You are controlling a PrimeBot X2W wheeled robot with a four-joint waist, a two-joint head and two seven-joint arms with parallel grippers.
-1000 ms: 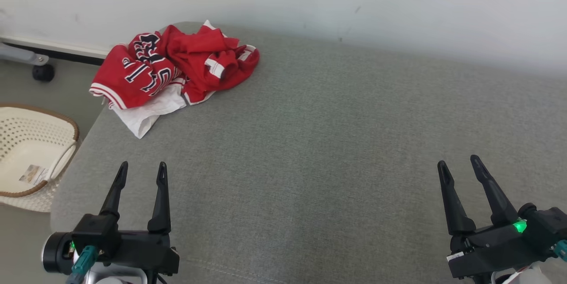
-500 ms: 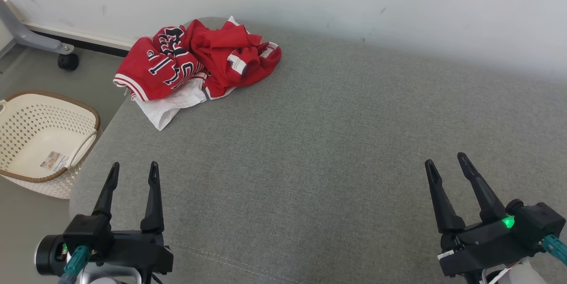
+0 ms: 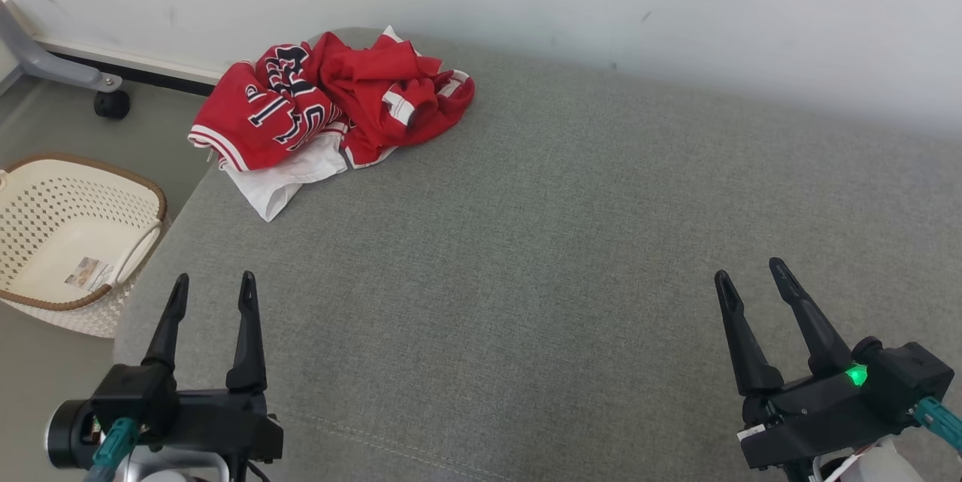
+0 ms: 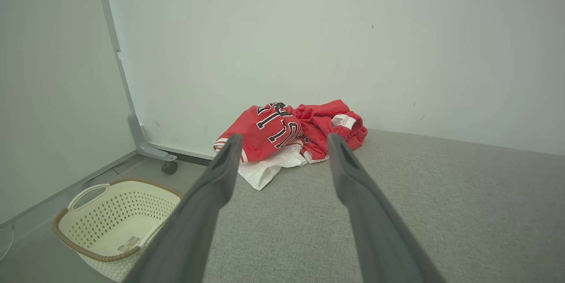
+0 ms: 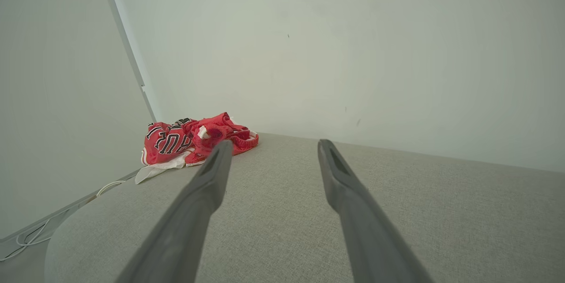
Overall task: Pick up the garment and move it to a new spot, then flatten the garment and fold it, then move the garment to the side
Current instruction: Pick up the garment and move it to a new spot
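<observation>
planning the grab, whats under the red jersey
A white cloth sticks out from under the red jersey at its near edge, both lying on the gray cushion. How far the white runs beneath, or whether it is a separate piece, is covered.

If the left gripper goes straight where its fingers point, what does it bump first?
Probably the red garment: in the left wrist view it lies right between the fingers of the left gripper, across the grey cushion. Height is hard to judge, so it might pass over.

garment (image 3: 331, 102) lies far-left on the cushion (image 3: 564, 241) (basket (image 3: 68, 241) on floor (image 3: 52, 128), left).
</observation>
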